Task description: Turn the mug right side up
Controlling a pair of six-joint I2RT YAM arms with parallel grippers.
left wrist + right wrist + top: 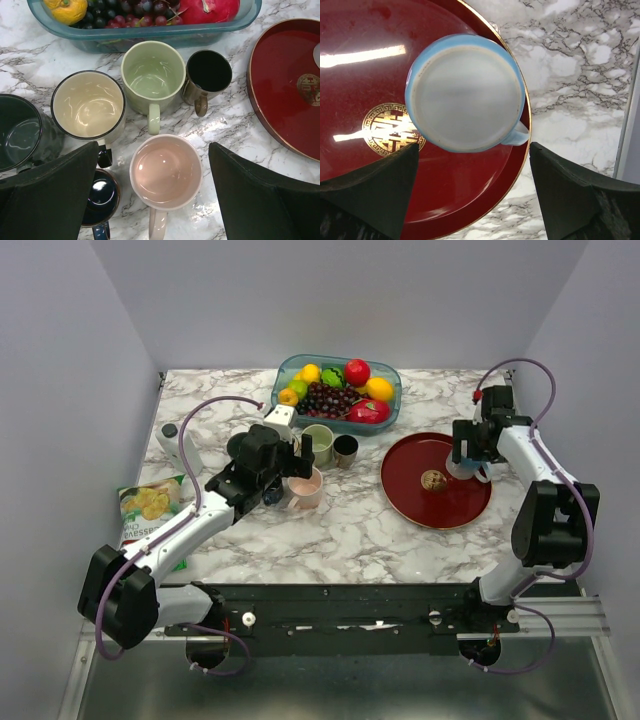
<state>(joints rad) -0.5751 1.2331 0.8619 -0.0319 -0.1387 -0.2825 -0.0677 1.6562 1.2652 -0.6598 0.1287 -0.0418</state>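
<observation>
A light blue mug (465, 92) stands upside down near the right rim of a red plate (460, 190), its flat pale base facing up and its handle (519, 136) pointing lower right. My right gripper (474, 150) hovers over it, open, its fingers on either side and apart from the mug. From the top view the mug (466, 472) is partly hidden under the right gripper (468, 455). My left gripper (153, 147) is open above a pink mug (166, 171), holding nothing.
Upright mugs cluster mid-table: green (152, 70), cream (87, 104), dark brown (209, 70), dark green (17, 130), navy (102, 197). A glass fruit bowl (392, 390) stands behind them. A chips bag (150, 505) lies at the left edge.
</observation>
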